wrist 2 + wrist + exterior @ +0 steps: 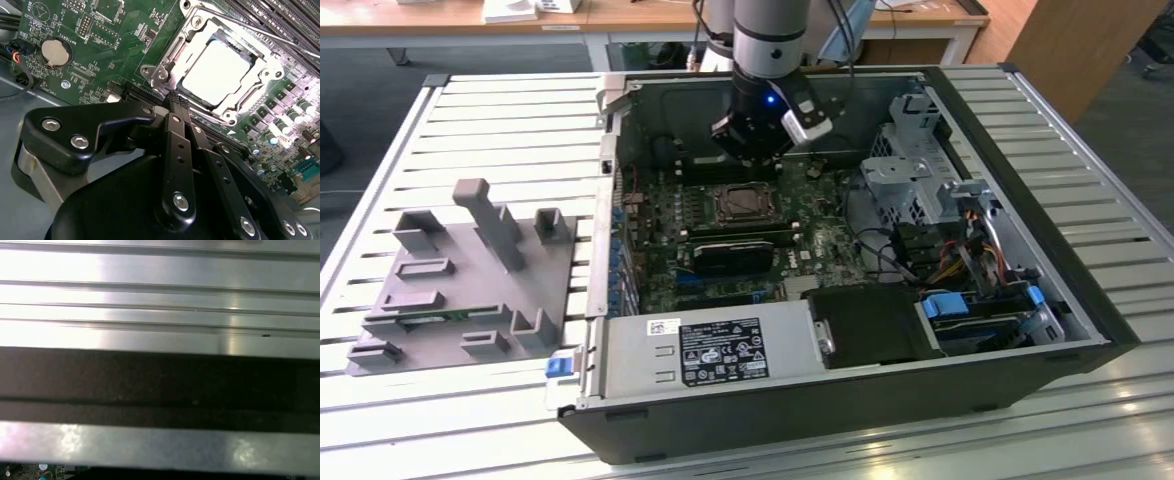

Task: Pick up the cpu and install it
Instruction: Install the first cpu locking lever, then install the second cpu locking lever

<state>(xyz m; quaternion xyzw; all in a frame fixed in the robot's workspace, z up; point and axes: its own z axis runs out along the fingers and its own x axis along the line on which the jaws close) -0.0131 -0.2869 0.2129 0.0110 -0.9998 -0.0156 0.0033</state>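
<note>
The cpu (220, 72) lies flat in the metal-framed socket (162, 75) on the green motherboard (100, 45), its silvery top facing up. In the exterior view the cpu (744, 203) shows in the middle of the open computer case. My gripper (750, 155) hangs inside the case just behind the socket, a little above the board. In the second wrist view the two black fingers (176, 107) meet at their tips with nothing between them, and the gripper (176, 99) ends just short of the socket's edge, apart from the cpu.
A black heatsink-like block (734, 255) lies in front of the socket. The case walls (1041, 200), a drive cage (907, 165) and cables (947, 255) close in on the exterior view's right. A grey fixture (467, 270) stands on the slatted table (160, 295) at the left.
</note>
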